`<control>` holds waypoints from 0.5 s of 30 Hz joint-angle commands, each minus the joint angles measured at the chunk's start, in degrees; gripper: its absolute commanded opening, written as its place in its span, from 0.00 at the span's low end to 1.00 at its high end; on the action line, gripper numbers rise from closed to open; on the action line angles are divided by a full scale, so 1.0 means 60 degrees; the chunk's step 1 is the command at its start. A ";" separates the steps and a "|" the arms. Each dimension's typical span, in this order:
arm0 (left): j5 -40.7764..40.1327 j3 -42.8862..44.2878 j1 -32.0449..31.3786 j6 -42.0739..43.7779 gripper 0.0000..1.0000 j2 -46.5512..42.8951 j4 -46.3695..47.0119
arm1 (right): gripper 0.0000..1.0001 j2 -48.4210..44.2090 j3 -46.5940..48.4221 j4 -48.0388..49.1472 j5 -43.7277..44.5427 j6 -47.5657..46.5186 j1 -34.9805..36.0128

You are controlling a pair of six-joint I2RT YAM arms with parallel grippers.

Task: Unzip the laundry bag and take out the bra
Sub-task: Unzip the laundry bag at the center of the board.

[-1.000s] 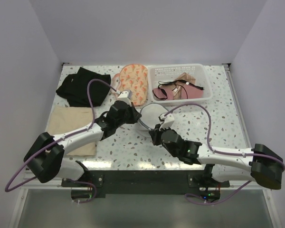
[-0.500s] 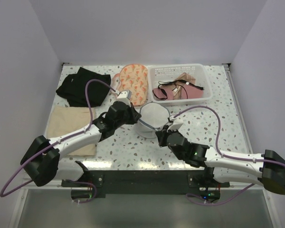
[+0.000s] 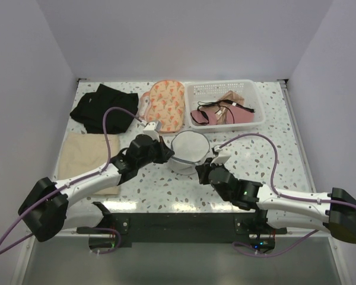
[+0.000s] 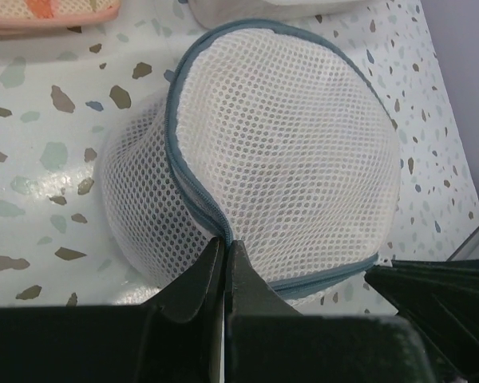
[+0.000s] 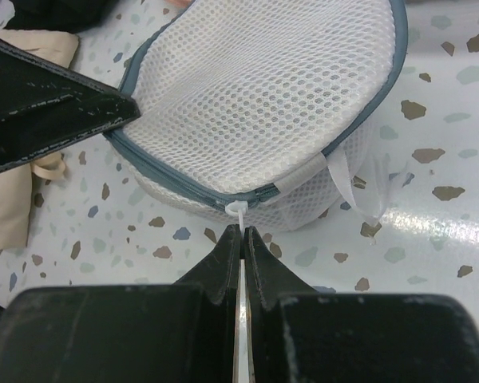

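A crumpled black garment (image 3: 102, 108) lies at the speckled bench's (image 3: 273, 136) far left corner, with a folded beige cloth (image 3: 83, 151) along the left edge. An orange patterned pouch (image 3: 168, 102) sits mid-far edge, just beside a white slotted basket (image 3: 225, 88) holding pink and beige strappy garments (image 3: 222, 113).

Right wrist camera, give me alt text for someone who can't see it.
The right claw is shut on the white zipper pull of a round white mesh laundry bag with grey-blue trim, on a speckled terrazzo table. The left arm's black claw meets the bag's edge at upper left.
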 commanded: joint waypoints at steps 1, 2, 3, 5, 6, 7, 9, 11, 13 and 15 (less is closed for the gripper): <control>0.0164 -0.0848 0.0101 0.0538 0.00 -0.0419 0.0838 | 0.00 -0.0107 -0.0207 -0.0734 0.1011 -0.0022 -0.0061; 0.0223 -0.1139 0.0072 0.0582 0.00 -0.0434 0.0984 | 0.00 -0.0049 -0.0207 -0.0690 0.0937 -0.0095 -0.0061; 0.0369 -0.1287 0.0043 0.0611 0.00 -0.0492 0.1203 | 0.00 -0.0004 -0.0207 -0.0647 0.0835 -0.0299 -0.0061; 0.0545 -0.1681 -0.0089 0.0699 0.00 -0.0580 0.1454 | 0.00 0.0112 -0.0134 -0.0675 0.0688 -0.0403 -0.0061; 0.0590 -0.1815 -0.0148 0.0786 0.00 -0.0639 0.1672 | 0.00 0.0142 -0.0104 -0.0690 0.0659 -0.0462 -0.0061; 0.0619 -0.1946 -0.0250 0.0831 0.00 -0.0770 0.1790 | 0.00 0.0186 -0.0090 -0.0705 0.0644 -0.0491 -0.0075; 0.0692 -0.2298 -0.0382 0.0947 0.00 -0.1033 0.2083 | 0.00 0.0245 -0.0075 -0.0719 0.0687 -0.0477 -0.0075; 0.0722 -0.2620 -0.0572 0.1036 0.05 -0.1210 0.2259 | 0.00 0.0274 -0.0089 -0.0719 0.0688 -0.0477 -0.0061; 0.0736 -0.2753 -0.0660 0.1094 0.12 -0.1473 0.2392 | 0.00 0.0318 -0.0089 -0.0719 0.0673 -0.0462 -0.0075; 0.0809 -0.2987 -0.0719 0.1095 0.14 -0.1693 0.2523 | 0.00 0.0406 -0.0060 -0.0719 0.0629 -0.0491 -0.0061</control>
